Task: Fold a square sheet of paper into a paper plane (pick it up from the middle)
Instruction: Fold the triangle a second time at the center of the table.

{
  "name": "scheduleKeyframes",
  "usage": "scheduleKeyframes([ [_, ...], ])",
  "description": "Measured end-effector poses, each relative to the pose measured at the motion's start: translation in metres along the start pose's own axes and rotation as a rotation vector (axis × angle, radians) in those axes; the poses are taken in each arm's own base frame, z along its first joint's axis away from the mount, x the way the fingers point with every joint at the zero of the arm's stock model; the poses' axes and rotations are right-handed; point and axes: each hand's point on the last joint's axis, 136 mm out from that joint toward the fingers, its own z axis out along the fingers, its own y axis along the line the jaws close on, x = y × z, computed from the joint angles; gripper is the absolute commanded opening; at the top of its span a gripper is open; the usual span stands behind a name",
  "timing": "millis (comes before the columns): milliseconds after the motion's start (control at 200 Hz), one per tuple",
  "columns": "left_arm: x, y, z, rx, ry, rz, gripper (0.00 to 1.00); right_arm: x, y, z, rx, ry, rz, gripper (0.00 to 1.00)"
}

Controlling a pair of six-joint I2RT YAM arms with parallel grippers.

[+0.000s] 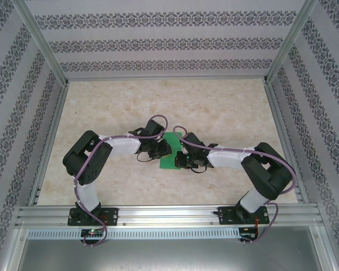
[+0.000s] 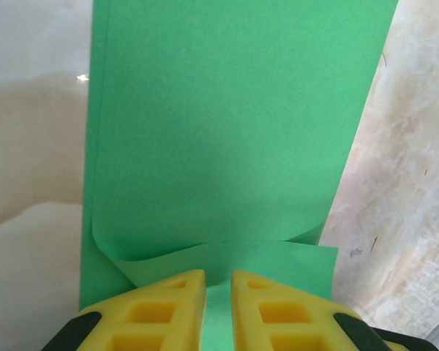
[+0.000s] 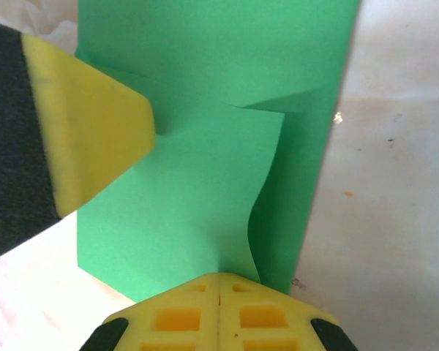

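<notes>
The square sheet of paper lies at the centre of the top view on the table, between the two grippers, and is already doubled into a narrower green strip. It looks thin, light and limp. In the left wrist view a loose upper layer curls up along the bottom of the frame, so it will probably buckle or slide if pushed. The smooth table gives little purchase.

The left gripper has its jaws narrowly parted, with green showing in the gap and the tips down over the middle of the sheet. The right gripper has its jaws pressed together at the bottom of its frame, where a lifted flap runs toward them. I cannot tell whether a layer is caught.

The best hold is probably a light pinch on a raised edge or crease, with the other gripper pinning the flat part.
</notes>
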Motion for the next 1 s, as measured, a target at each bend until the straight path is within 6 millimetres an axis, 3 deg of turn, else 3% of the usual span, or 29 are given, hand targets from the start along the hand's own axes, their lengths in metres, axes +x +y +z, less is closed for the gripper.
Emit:
scheduleKeyframes([
  [300, 0.000, 0.000, 0.000, 0.002, 0.002, 0.000, 0.18, 0.001, -0.002, 0.000, 0.008, -0.002, 0.000, 0.06],
  [999, 0.005, 0.000, 0.003, 0.008, 0.026, -0.002, 0.13, 0.026, -0.011, -0.010, -0.046, -0.008, -0.012, 0.09],
])
